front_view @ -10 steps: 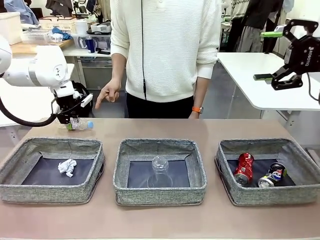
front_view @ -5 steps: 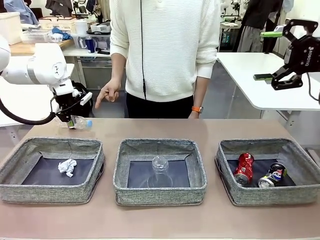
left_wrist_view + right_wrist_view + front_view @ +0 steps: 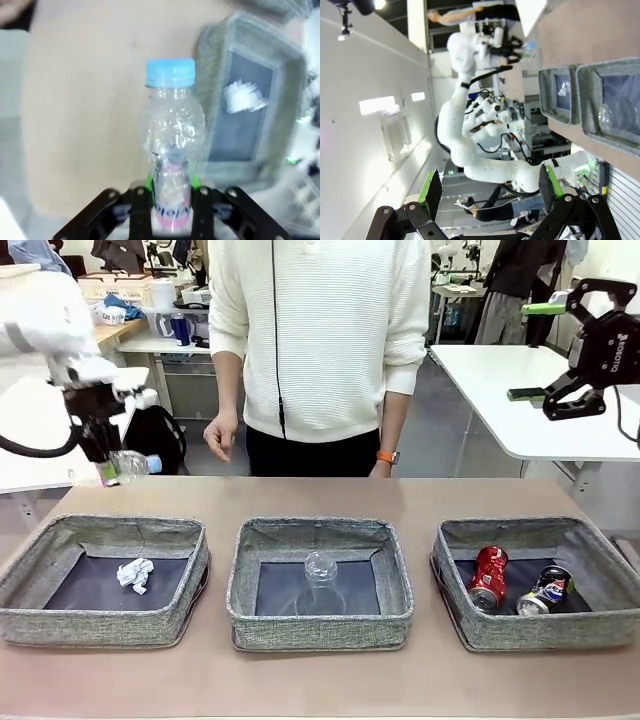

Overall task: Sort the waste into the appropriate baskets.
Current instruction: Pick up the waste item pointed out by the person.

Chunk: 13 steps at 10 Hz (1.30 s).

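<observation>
Bottle [image 3: 172, 150] clear (cap blue, label pink); baskets [image 3: 320, 585] grey woven.

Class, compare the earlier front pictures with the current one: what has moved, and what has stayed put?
The left gripper, shut on the bottle, lifted it off the table and carried it left. The person's hand stopped pointing. The right gripper, baskets and their contents stayed put.

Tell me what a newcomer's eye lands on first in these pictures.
First, the left gripper, shut on the clear bottle with pink label and blue cap, lifted off the table near its far left corner. Next, the three grey baskets in a row: the left basket holds a crumpled paper ball, the middle basket a clear plastic cup, the right basket a red can and a dark blue can. The right gripper hangs open, high at right.
</observation>
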### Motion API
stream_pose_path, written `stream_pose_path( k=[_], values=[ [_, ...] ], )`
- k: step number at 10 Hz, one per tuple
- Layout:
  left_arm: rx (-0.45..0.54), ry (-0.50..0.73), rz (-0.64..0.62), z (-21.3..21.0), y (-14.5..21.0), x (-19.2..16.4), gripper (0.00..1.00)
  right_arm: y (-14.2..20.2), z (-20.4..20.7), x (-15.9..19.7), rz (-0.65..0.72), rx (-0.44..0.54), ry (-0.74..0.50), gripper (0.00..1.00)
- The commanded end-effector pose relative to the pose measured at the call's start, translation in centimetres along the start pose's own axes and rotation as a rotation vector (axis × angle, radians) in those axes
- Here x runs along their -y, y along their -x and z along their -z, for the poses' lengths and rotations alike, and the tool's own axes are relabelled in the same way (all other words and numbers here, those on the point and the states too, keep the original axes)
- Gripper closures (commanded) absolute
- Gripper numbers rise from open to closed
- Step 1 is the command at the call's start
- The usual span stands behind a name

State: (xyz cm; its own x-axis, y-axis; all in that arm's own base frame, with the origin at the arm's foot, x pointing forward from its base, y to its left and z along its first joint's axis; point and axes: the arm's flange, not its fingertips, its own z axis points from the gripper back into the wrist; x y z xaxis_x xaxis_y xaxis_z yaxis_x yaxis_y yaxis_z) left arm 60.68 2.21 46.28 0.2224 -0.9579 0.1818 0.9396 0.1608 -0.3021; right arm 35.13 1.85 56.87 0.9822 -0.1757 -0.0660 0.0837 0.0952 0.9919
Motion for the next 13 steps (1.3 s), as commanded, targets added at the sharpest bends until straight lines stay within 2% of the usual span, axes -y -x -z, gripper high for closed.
stream_pose_path(
  k=[1,2,3,4,5,6,7,11,12,13],
  values=[
    [0.357,-0.107,-0.250,-3.6,1.1,6.6,1.00,0.0,-0.1,-0.1,0.004,-0.004,0.004,0.00],
    [0.358,-0.053,-0.319,-4.1,2.2,10.1,1.00,0.0,-0.1,-0.1,0.004,-0.004,0.004,0.00],
    [0.278,0.045,-0.287,-4.2,3.2,12.8,1.00,0.0,-0.1,-0.1,0.004,-0.004,0.004,0.00],
    [0.252,0.088,-0.256,-4.4,4.0,15.1,1.00,0.0,-0.1,-0.1,0.004,-0.004,0.004,0.00],
    [0.330,0.080,-0.246,-5.1,4.8,16.6,1.00,0.0,-0.1,-0.1,0.004,-0.004,0.004,0.00],
    [0.420,0.055,-0.221,-5.7,5.9,17.3,1.00,0.0,-0.1,-0.1,0.004,-0.004,0.004,0.00],
    [0.313,0.078,-0.282,-6.0,4.6,15.7,1.00,0.0,-0.1,-0.1,0.004,-0.004,0.004,0.00],
    [0.313,0.078,-0.282,-6.0,4.6,15.7,1.00,0.0,-0.1,-0.1,0.004,-0.004,0.004,0.00],
    [0.325,0.085,-0.264,-5.4,4.5,15.7,0.77,0.0,-0.1,-0.1,0.004,-0.004,0.004,0.00],
    [0.310,0.045,-0.367,-6.8,2.6,17.1,0.77,0.0,-0.1,-0.1,0.004,-0.004,0.004,0.00]
  ],
)
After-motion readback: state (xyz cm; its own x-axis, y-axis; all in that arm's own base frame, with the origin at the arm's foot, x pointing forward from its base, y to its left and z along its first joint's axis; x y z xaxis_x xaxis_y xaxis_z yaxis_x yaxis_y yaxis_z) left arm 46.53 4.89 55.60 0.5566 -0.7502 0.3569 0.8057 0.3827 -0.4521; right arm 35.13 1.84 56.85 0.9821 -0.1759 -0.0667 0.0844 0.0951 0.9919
